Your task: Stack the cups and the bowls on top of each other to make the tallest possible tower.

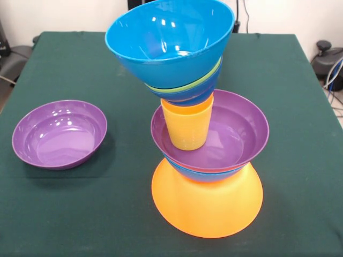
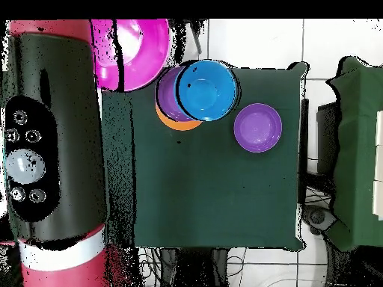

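The tower stands at centre right in the front view. Its base is the upside-down yellow-orange bowl [image 1: 206,206]. On it sit a blue bowl [image 1: 203,174] and a purple bowl [image 1: 241,128], both upright. The yellow cup [image 1: 187,126] stands in the purple bowl. Above it are a dark blue bowl [image 1: 187,96], a green bowl [image 1: 203,81] and a tilted bright blue bowl [image 1: 166,37]. From overhead the top bowl [image 2: 206,91] covers most of the tower. A second purple bowl [image 1: 59,134] [image 2: 258,128] sits alone. The pink bowl [image 2: 123,52] shows beside my arm [image 2: 52,134]. The gripper and the orange cup are hidden.
The green-clothed table [image 1: 64,214] carries only the tower and the loose purple bowl. My arm fills the left of the overhead view, off the table's side. Dark equipment and cables [image 1: 329,59] lie beyond the table's far right corner.
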You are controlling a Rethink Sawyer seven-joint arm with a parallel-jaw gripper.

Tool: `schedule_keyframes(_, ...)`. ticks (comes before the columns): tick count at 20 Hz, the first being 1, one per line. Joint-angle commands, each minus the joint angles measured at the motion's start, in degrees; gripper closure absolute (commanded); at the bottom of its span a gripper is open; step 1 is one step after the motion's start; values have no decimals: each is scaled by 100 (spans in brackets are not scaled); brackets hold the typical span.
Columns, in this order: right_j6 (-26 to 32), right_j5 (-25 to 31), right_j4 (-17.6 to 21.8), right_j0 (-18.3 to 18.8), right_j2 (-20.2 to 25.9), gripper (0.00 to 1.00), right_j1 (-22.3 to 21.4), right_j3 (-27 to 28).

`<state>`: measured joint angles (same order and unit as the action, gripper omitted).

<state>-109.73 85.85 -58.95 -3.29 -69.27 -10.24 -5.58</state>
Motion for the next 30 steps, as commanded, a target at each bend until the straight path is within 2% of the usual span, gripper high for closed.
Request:
schedule_keyframes(1,1145,184,436,384,548,100,-94,-182)
schedule_keyframes(4,1314,165,435,495,555,100,-82,-113)
schedule_keyframes(15,1793,415,54,948,268,100,-104,253)
schedule_keyframes(21,2069,453,-314,1235,-14,100,-74,433)
schedule_keyframes(30,2314,493,-720,1476,-323,100,-55,543)
